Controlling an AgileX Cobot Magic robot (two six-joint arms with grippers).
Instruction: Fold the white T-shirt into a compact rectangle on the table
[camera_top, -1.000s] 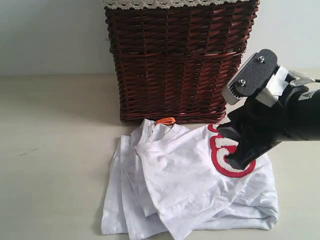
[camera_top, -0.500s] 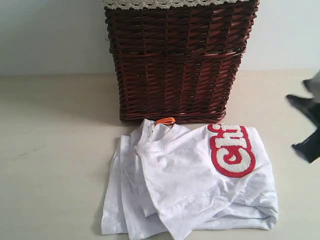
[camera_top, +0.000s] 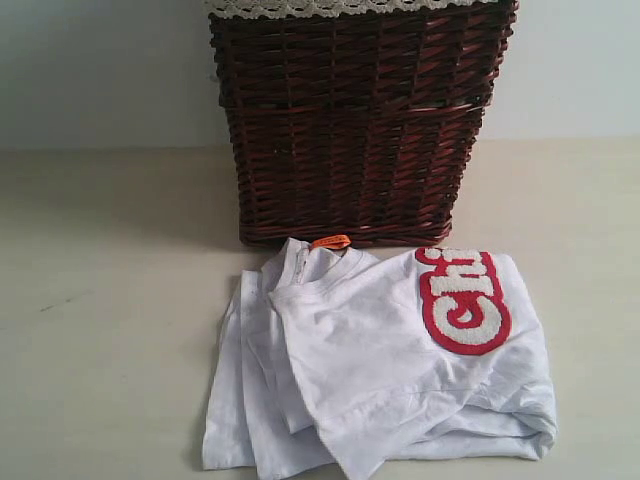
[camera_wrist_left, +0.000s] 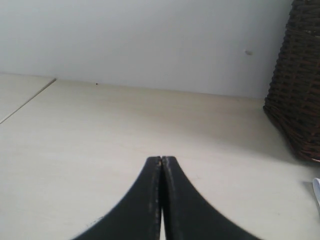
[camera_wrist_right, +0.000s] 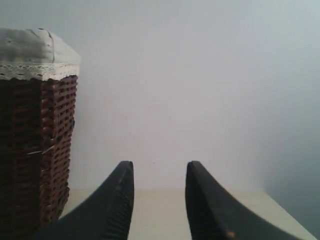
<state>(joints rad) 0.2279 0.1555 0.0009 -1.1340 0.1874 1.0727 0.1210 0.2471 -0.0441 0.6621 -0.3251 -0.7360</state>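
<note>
The white T-shirt (camera_top: 385, 370) lies folded in layers on the table (camera_top: 100, 300), in front of the basket. Its orange neck tag (camera_top: 330, 241) points toward the basket, and red-outlined fuzzy letters (camera_top: 463, 298) show on its right part. No arm appears in the exterior view. My left gripper (camera_wrist_left: 162, 159) is shut with nothing between its fingers and hovers over bare table; a sliver of white cloth (camera_wrist_left: 317, 189) shows at that view's edge. My right gripper (camera_wrist_right: 158, 169) is open and empty, facing the wall beside the basket.
A dark brown wicker basket (camera_top: 355, 120) with a lace-trimmed liner stands at the back, right behind the shirt. It also shows in the left wrist view as the basket (camera_wrist_left: 295, 100) and in the right wrist view as the basket (camera_wrist_right: 32, 150). A pale wall runs behind the table.
The right arm, which hovered over the shirt's red letters a second ago, has pulled away to the right and left the exterior view. The shirt lies unchanged.
</note>
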